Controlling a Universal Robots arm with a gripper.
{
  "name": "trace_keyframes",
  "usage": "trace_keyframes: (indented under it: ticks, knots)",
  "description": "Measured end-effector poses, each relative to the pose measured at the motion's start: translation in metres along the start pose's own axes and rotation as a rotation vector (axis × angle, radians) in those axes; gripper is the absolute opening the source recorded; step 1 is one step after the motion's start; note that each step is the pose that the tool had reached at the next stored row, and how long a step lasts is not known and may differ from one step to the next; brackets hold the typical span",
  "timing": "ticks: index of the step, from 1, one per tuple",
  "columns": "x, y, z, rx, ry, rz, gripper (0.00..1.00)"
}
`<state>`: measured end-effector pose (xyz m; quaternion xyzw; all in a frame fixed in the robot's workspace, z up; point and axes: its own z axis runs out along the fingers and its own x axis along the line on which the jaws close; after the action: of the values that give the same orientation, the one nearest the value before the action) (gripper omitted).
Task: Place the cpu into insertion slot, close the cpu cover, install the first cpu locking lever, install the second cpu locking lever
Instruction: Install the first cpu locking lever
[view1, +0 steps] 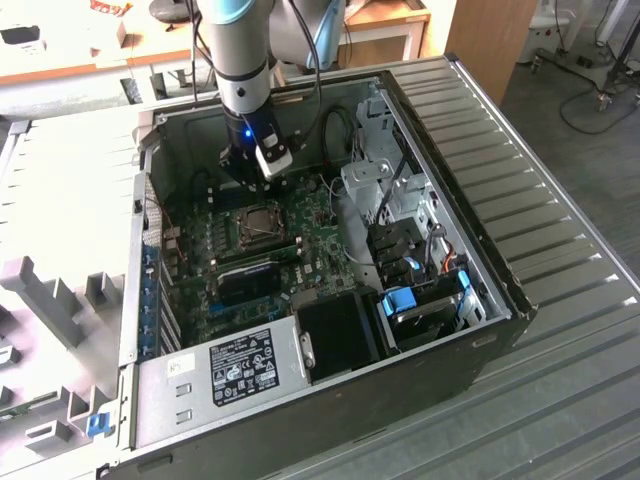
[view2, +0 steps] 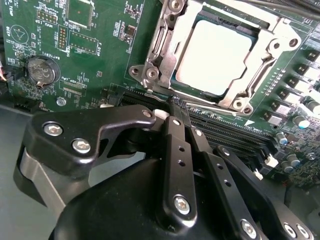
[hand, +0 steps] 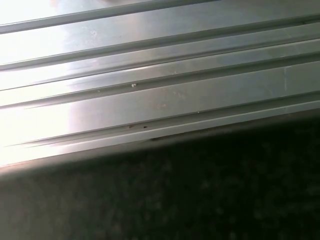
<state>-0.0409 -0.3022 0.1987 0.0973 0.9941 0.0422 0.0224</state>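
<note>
The cpu (view2: 212, 57) lies flat in the insertion slot (view1: 262, 222), its pale metal top showing through the window of the cpu cover (view2: 272, 30). That grey cover is folded down over the chip. A thin wire locking lever (view2: 215, 108) runs along the socket edge nearest my gripper. My gripper (view2: 169, 106) hangs just beside that edge, black fingers (view2: 177, 150) drawn together and holding nothing. In the exterior view my gripper (view1: 252, 172) sits inside the open computer case, just behind the socket.
Long black memory slots (view2: 235, 135) run between my gripper and the socket, and a coin battery (view2: 42, 70) sits on the green board. The power supply (view1: 235, 365), a black card (view1: 248, 280) and the metal drive cage (view1: 400, 190) crowd the case. A ribbed grey panel (hand: 160, 100) lies outside.
</note>
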Motion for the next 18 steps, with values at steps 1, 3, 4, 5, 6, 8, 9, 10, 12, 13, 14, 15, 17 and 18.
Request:
trace_keyframes:
  ticks: [1, 3, 4, 5, 6, 8, 9, 10, 12, 13, 14, 15, 17, 18]
  knots:
    - [-0.0001, 0.0001, -0.0012, -0.0001, 0.0000, 0.000, 0.10]
    - [-0.0002, 0.0004, -0.0040, -0.0003, -0.0001, 0.000, 0.10]
    - [-0.0002, 0.0006, -0.0057, -0.0003, -0.0001, 0.000, 0.10]
    - [-0.0003, 0.0007, -0.0075, -0.0003, -0.0001, 0.000, 0.10]
    - [-0.0003, 0.0008, -0.0088, -0.0003, -0.0001, 0.000, 0.10]
    - [-0.0004, 0.0009, -0.0096, -0.0004, -0.0004, 0.000, 0.10]
    - [-0.0004, 0.0009, -0.0096, -0.0006, -0.0008, 0.000, 0.10]
    - [-0.0003, 0.0009, -0.0096, -0.0007, -0.0012, 0.000, 0.10]
    - [-0.0004, 0.0005, -0.0097, -0.0005, -0.0020, 0.000, 0.10]
    - [-0.0004, 0.0001, -0.0098, -0.0006, -0.0023, 0.000, 0.10]
    - [-0.0005, -0.0003, -0.0098, -0.0007, -0.0028, 0.000, 0.10]
    - [-0.0006, -0.0006, -0.0098, -0.0009, -0.0035, 0.000, 0.10]
    - [-0.0006, -0.0011, -0.0097, -0.0013, -0.0054, 0.000, 0.10]
    - [-0.0006, -0.0012, -0.0095, -0.0016, -0.0068, -0.001, 0.10]
